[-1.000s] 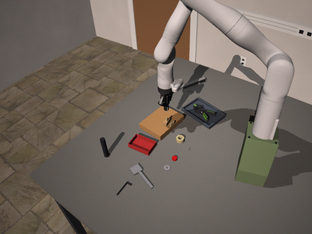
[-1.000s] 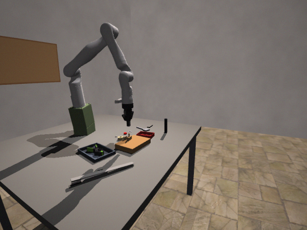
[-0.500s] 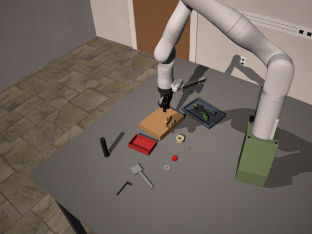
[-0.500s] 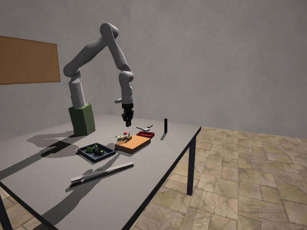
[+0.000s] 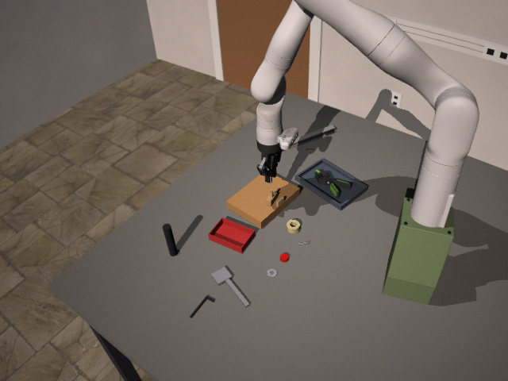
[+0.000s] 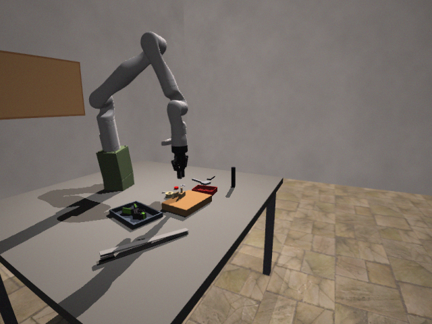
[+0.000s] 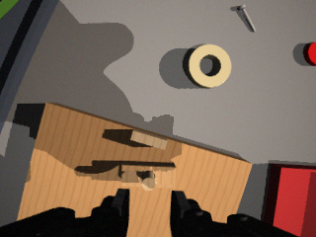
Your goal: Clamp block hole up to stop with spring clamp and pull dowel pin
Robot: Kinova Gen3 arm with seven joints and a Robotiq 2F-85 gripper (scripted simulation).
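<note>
The bench board (image 5: pixel 246 198) (image 6: pixel 197 199) (image 7: pixel 207 173) bears the small wooden block (image 5: pixel 269 202) (image 7: pixel 165 174) and the pale bench stop (image 5: pixel 281 201) (image 7: pixel 149 139). The block lies apart from the stop, with board visible between them; shadow hides part of this gap, and I make out nothing loose there. The dowel pin (image 7: pixel 148 184) stands upright in the block. My gripper (image 5: pixel 268 180) (image 6: pixel 180 176) (image 7: pixel 149 205) is partly open and empty, above the board near the block. The green and black spring clamp (image 5: pixel 334 189) (image 6: pixel 127 210) lies in the dark tray (image 5: pixel 317 194) (image 6: pixel 120 220).
A red box (image 5: pixel 225 243) (image 7: pixel 291 197) and a tape ring (image 5: pixel 293 231) (image 7: pixel 223 65) lie near the board. A black cylinder (image 5: pixel 170 240) (image 6: pixel 233 177) stands upright. A hammer (image 5: pixel 237 291), hex key (image 5: pixel 199 306) and red cap (image 5: pixel 284 257) lie farther off. A long grey bar (image 6: pixel 150 242) lies beyond the tray.
</note>
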